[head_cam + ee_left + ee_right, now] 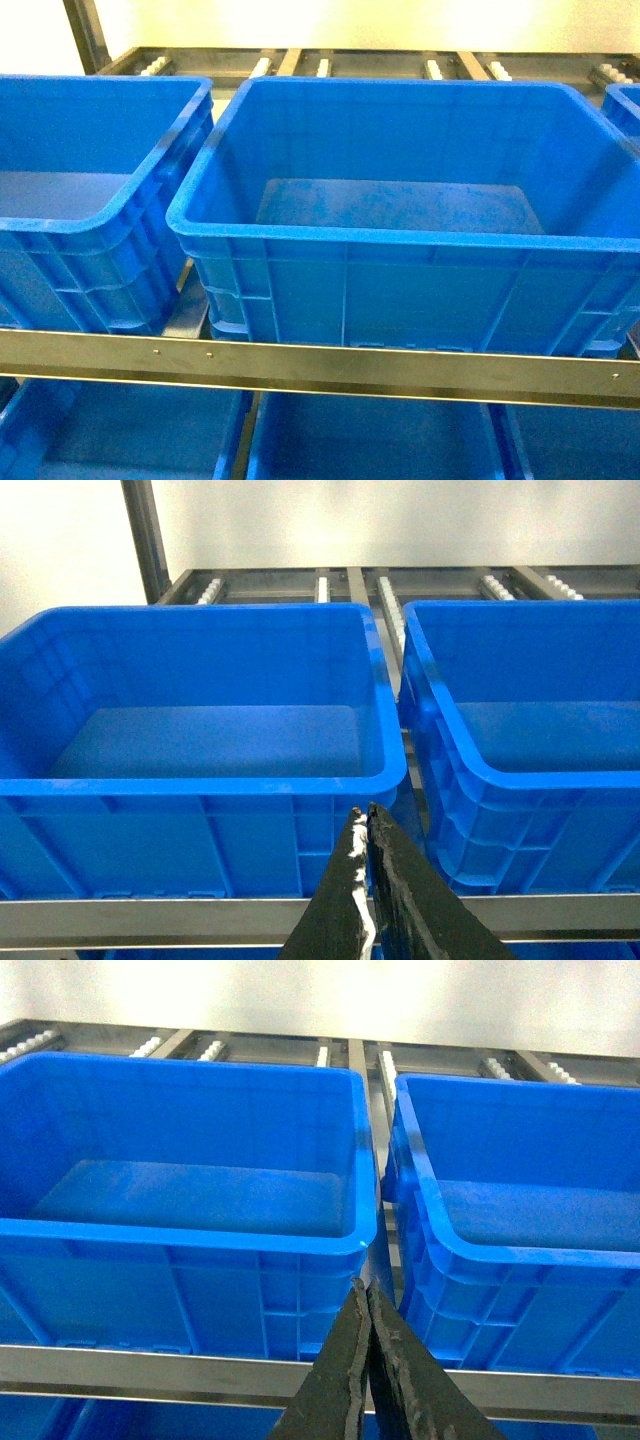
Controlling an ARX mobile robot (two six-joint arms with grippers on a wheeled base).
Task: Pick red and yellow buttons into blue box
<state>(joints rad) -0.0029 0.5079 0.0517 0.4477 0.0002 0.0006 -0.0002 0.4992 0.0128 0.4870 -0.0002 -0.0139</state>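
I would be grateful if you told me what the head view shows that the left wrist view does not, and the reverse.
The head view shows more of the lower-tier crates beneath the metal rail. Only the left wrist view shows the left gripper, its jaws shut on nothing. Both show deep blue crates side by side on a roller rack, with no buttons in sight.

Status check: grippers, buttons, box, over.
Left gripper shut, empty. Right gripper shut, empty. No buttons in view. Blue box dead ahead on shelf, nothing inside; nothing in the way.
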